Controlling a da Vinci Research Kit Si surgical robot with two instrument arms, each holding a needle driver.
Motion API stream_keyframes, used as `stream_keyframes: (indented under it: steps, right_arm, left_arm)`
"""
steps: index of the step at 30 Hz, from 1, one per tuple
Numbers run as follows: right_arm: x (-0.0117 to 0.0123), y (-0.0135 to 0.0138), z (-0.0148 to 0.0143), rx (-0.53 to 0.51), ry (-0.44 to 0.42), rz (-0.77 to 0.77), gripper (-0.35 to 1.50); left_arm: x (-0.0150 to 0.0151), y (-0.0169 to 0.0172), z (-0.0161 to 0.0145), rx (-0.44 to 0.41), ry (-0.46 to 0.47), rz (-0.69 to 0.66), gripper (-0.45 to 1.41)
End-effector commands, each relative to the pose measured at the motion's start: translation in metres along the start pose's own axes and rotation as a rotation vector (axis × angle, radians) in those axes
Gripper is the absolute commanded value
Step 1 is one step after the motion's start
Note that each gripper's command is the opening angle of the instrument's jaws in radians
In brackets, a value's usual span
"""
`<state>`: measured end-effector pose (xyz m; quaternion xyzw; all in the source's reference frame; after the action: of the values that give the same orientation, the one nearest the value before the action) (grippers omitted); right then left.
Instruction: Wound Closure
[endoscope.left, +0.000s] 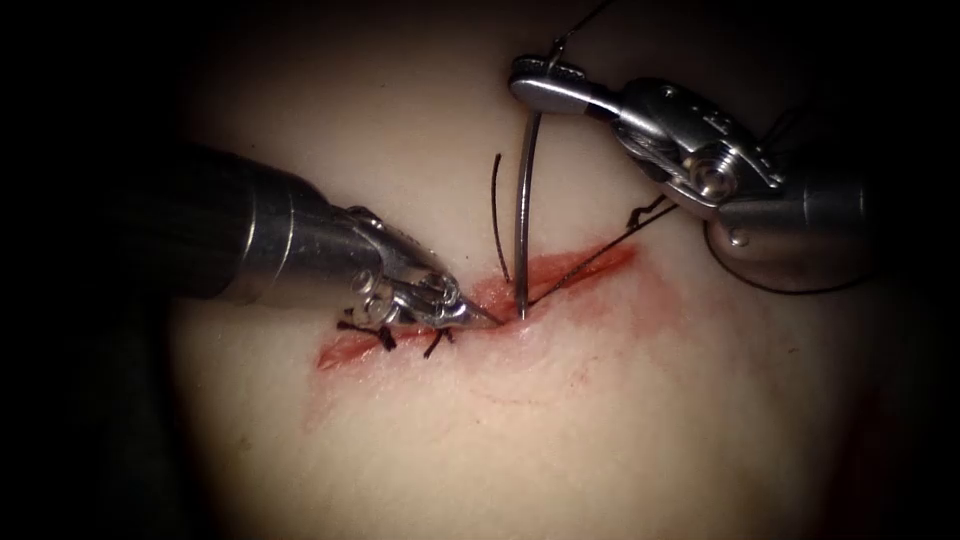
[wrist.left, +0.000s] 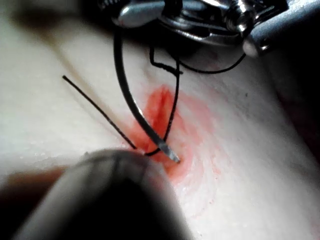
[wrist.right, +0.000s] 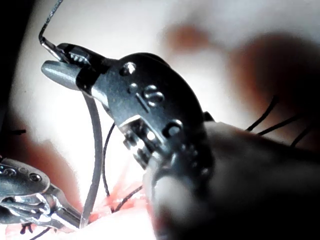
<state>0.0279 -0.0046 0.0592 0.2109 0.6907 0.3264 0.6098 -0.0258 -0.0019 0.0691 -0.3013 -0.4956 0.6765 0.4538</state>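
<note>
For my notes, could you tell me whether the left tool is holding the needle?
No, the right tool grips the needle near its thread end.

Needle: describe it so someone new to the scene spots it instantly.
Start at the red cut across the tissue. Near its middle a thin, gently curved steel sliver, the needle, rises from the cut to the right tool, whose jaws clamp its blunt end; its tip meets the cut beside the left tool. The thread and the loose thread end nearby are dark and thinner.

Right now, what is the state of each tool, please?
Left tool: shut, holding nothing, tip at the red cut.
Right tool: shut on the curved steel needle near its thread end; the point touches the cut.
</note>
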Motion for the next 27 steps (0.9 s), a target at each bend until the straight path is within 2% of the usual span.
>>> stream_keyframes:
  steps: [1, 11, 19, 25, 27]
  right_arm:
    - [-0.0002, 0.0001, 0.0009, 0.002, 0.002, -0.001, -0.35]
    - [-0.0002, -0.0002, 0.001, 0.008, -0.003, 0.006, -0.35]
    - [-0.0001, -0.0003, 0.001, -0.006, 0.006, 0.102, -0.35]
    - [-0.0004, -0.0005, 0.0009, -0.014, -0.021, 0.151, -0.35]
    - [-0.0009, -0.0006, 0.0009, -0.016, -0.057, 0.156, -0.35]
  left_arm:
    - [0.0001, -0.0003, 0.0006, 0.0, 0.0, 0.0, -0.4]
    - [0.0, -0.0004, 0.0007, -0.001, -0.004, 0.001, -0.38]
    - [-0.0001, -0.0006, 0.0008, 0.0, -0.007, 0.005, -0.33]
    - [-0.0002, -0.0005, 0.0008, 0.0, -0.007, 0.005, -0.33]
    - [-0.0002, -0.0005, 0.0009, 0.0, -0.007, 0.005, -0.33]
